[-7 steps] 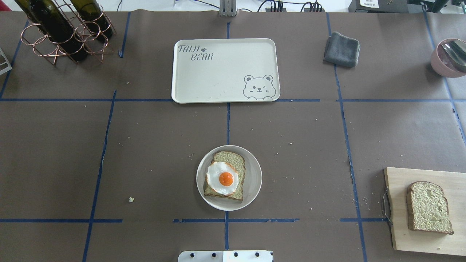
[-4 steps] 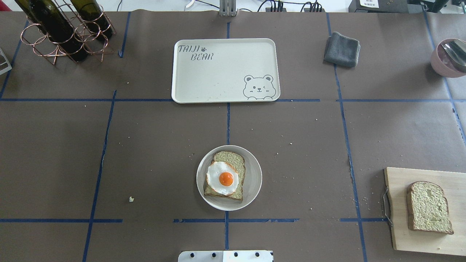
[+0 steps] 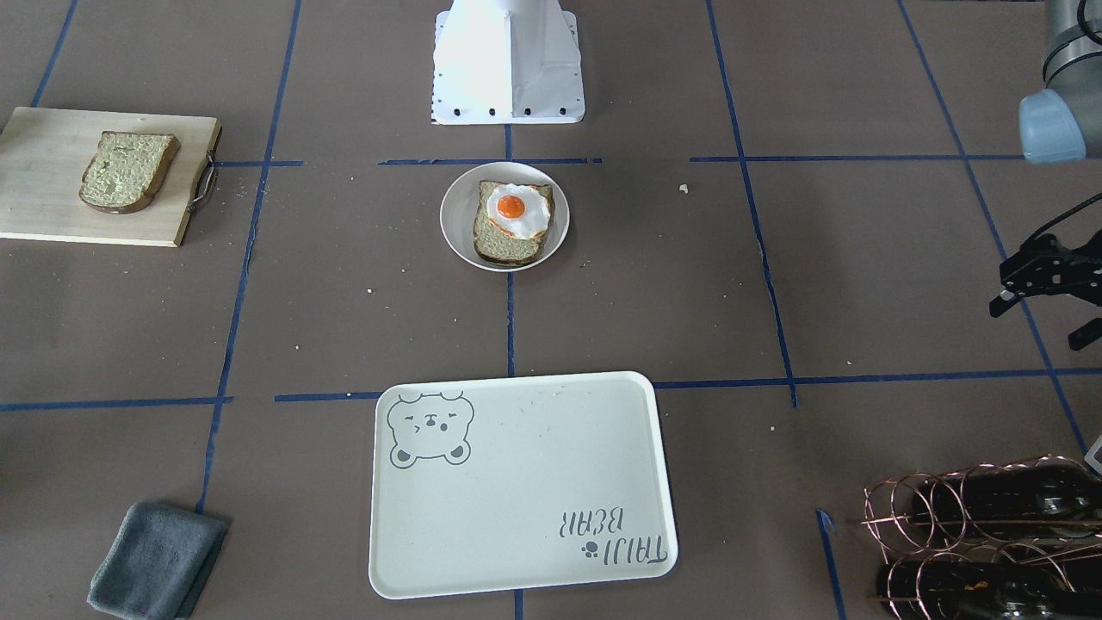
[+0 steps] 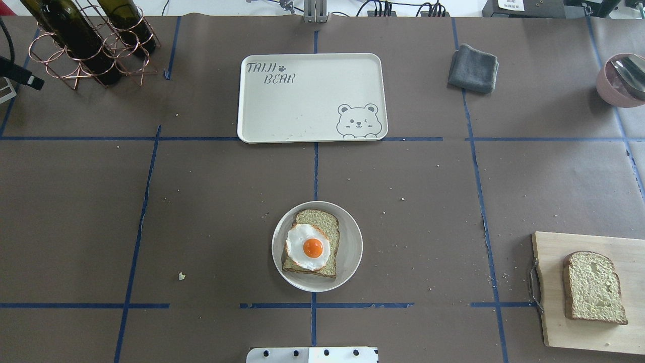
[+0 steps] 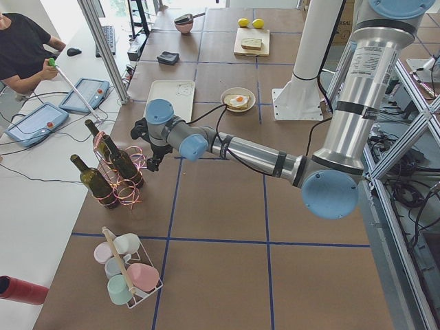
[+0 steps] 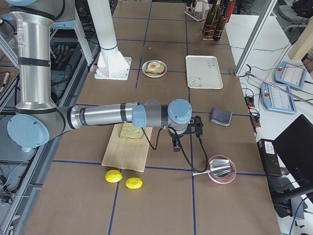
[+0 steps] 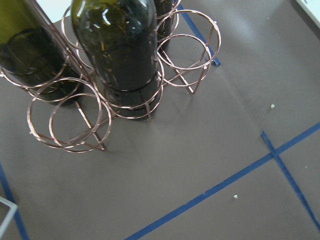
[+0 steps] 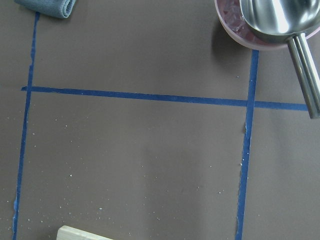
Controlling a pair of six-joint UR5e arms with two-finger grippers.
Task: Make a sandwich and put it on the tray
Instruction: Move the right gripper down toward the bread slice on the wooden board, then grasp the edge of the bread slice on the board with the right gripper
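Note:
One bread slice (image 4: 318, 219) lies on a round white plate (image 4: 352, 247) at the table's near centre, with a fried egg (image 4: 307, 247) on top. The second bread slice (image 4: 594, 287) lies on the wooden cutting board (image 4: 552, 282) at the right. The cream bear tray (image 4: 312, 98) sits empty at the far centre. My left gripper (image 3: 1037, 325) hovers open and empty by the wine rack (image 4: 90, 45), far from the plate. My right gripper (image 6: 183, 139) hangs beyond the cutting board, seen only in the right side view; it is open.
A grey folded cloth (image 4: 473, 68) lies far right of the tray. A pink bowl with a metal scoop (image 4: 622, 78) sits at the right edge. Two lemons (image 6: 124, 179) lie past the board. A cup rack (image 5: 127, 271) stands at the left end.
A black part of my left gripper has come into the overhead view at its left edge, beside the wine rack. The bread, egg, plate and tray have not moved.

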